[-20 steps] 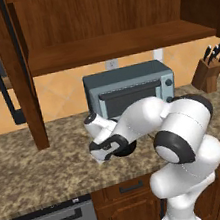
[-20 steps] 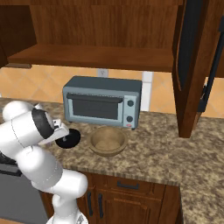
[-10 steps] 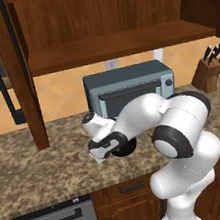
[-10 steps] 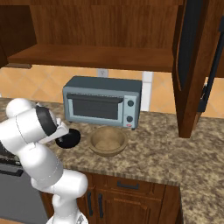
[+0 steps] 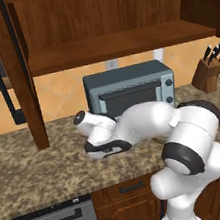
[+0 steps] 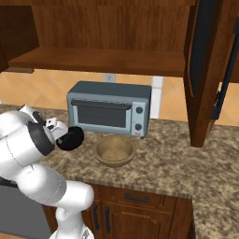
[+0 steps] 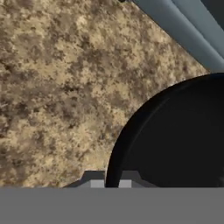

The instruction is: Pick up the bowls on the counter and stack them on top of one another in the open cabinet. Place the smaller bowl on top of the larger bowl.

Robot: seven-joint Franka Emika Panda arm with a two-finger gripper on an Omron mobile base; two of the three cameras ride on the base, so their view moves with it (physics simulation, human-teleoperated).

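Observation:
The smaller bowl [image 6: 71,138], glossy black, is held just above the speckled granite counter [image 6: 177,163] in front of the toaster oven. My gripper [image 7: 111,180] reaches down at its left side and is shut on its rim. In the hand view the black bowl [image 7: 175,135] fills the right side, with its thin rim pinched between the two fingertips. In the left base view my gripper [image 5: 99,147] is low over the counter [image 5: 41,169]. The larger bowl [image 6: 114,150], tan and wide, rests just right of the black one. Above, the cabinet shelf [image 5: 116,45] stands open and bare.
A grey-blue toaster oven [image 6: 109,107] stands against the wall right behind the bowls. A knife block [image 5: 208,72] is at the counter's far right. Open cabinet doors hang at the left [image 5: 9,73] and at the right [image 6: 205,70].
The jaws have shut onto the black bowl's rim. The arm has moved and lifted the black bowl slightly; the larger bowl has not moved.

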